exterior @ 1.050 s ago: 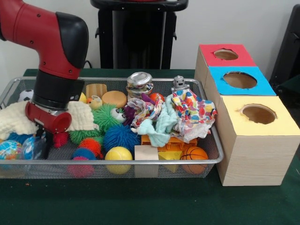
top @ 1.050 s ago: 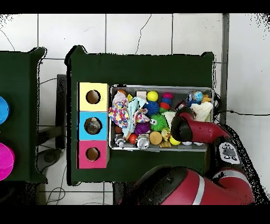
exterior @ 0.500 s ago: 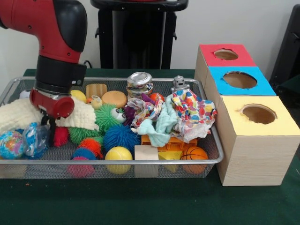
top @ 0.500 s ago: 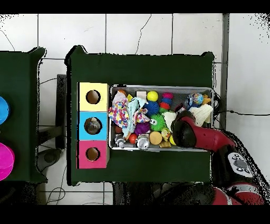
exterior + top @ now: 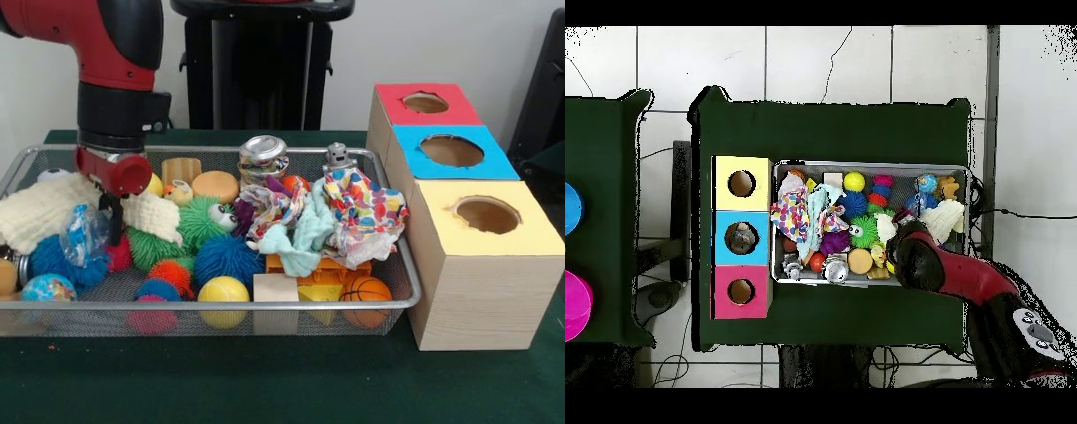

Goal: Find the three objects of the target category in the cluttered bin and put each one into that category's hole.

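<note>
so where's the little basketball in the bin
In the front view the basketball sits at the bin's near right corner, beside the yellow block, in front of the spotted cloth.

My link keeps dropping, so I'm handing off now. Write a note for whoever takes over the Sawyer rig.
Gripper: jaws shut on a crinkly blue-and-clear plastic wad, just above the toys at the wire mesh bin's left end in the front view.
Boxes with holes, beside the bin's other end: red-topped box, blue-topped box, yellow-topped box.
Done: overhead, something sits in the blue-topped box; I cannot tell what.
Left: drop the wad into its hole, then search for the rest.
</note>
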Motion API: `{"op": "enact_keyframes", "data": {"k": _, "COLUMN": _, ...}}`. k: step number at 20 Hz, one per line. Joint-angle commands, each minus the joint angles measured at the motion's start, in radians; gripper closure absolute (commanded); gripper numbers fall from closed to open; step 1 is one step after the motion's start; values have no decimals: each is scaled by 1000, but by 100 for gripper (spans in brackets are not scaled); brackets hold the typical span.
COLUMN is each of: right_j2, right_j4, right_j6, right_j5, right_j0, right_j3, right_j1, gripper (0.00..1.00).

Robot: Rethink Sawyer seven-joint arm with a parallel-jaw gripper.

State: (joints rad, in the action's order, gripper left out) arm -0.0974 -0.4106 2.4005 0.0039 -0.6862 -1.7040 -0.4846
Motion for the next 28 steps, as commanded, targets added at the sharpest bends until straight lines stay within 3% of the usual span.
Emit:
{"op": "enact_keyframes", "data": {"k": 1, "right_j2": -169, "right_j4": 89, "right_j6": 72, "right_j5": 182, "right_j0": -43, "right_j3": -183, "right_j1": -44, "gripper": 100}}
{"op": "enact_keyframes", "data": {"k": 5, "right_j2": -211, "right_j4": 157, "right_j6": 94, "right_j5": 229, "right_j0": -74, "right_j3": -235, "right_j1": -47, "gripper": 100}}
{"op": "enact_keyframes", "data": {"k": 10, "right_j2": -258, "right_j4": 234, "right_j6": 116, "right_j5": 237, "right_j0": -106, "right_j3": -327, "right_j1": -109, "gripper": 100}}
{"op": "enact_keyframes", "data": {"k": 14, "right_j2": -338, "right_j4": 309, "right_j6": 184, "right_j5": 155, "right_j0": -159, "right_j3": -387, "right_j1": -112, "gripper": 100}}
{"op": "enact_keyframes", "data": {"k": 16, "right_j2": -315, "right_j4": 348, "right_j6": 220, "right_j5": 124, "right_j0": -138, "right_j3": -392, "right_j1": -127, "gripper": 100}}
{"op": "enact_keyframes", "data": {"k": 19, "right_j2": -348, "right_j4": 383, "right_j6": 244, "right_j5": 48, "right_j0": -153, "right_j3": -391, "right_j1": -119, "gripper": 100}}
{"op": "enact_keyframes", "data": {"k": 22, "right_j2": -406, "right_j4": 441, "right_j6": 271, "right_j5": 25, "right_j0": -184, "right_j3": -412, "right_j1": -115, "gripper": 100}}
{"op": "enact_keyframes", "data": {"k": 25, "right_j2": -393, "right_j4": 472, "right_j6": 263, "right_j5": 6, "right_j0": -188, "right_j3": -405, "right_j1": -118, "gripper": 100}}
{"op": "enact_keyframes", "data": {"k": 28, "right_j2": -439, "right_j4": 512, "right_j6": 276, "right_j5": -7, "right_j0": -216, "right_j3": -421, "right_j1": -106, "gripper": 100}}
